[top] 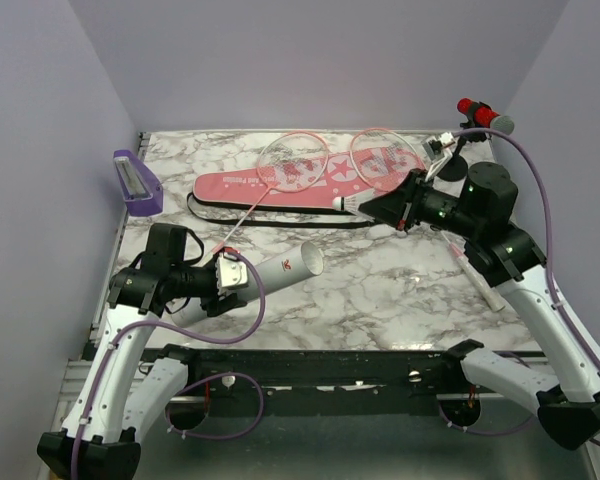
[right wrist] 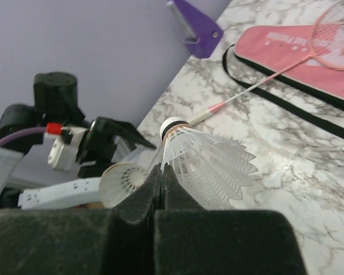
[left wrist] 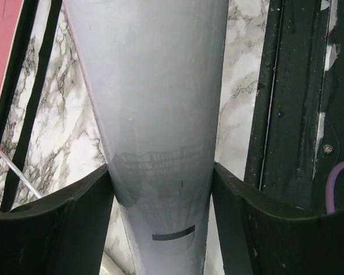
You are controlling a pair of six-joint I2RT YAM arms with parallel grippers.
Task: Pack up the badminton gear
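My left gripper (top: pixel 230 275) is shut on the long white tube (top: pixel 285 266), which lies low over the table with its open end toward the middle. In the left wrist view the tube (left wrist: pixel 155 114) fills the gap between both fingers (left wrist: pixel 63 223). My right gripper (top: pixel 368 208) is shut on the skirt of the white shuttlecock (right wrist: pixel 209 163), held above the table with its cork end toward the tube's open end (right wrist: pixel 123 183). Two pink rackets (top: pixel 290 165) (top: pixel 385 155) lie partly on the pink-and-black bag (top: pixel 270 188) at the back.
A purple box (top: pixel 135 182) stands at the back left by the wall. A red-and-grey microphone (top: pixel 485 115) on a black stand is at the back right. The bag's black strap (left wrist: pixel 37 97) trails on the marble. One racket's white handle (top: pixel 477 277) lies under my right arm.
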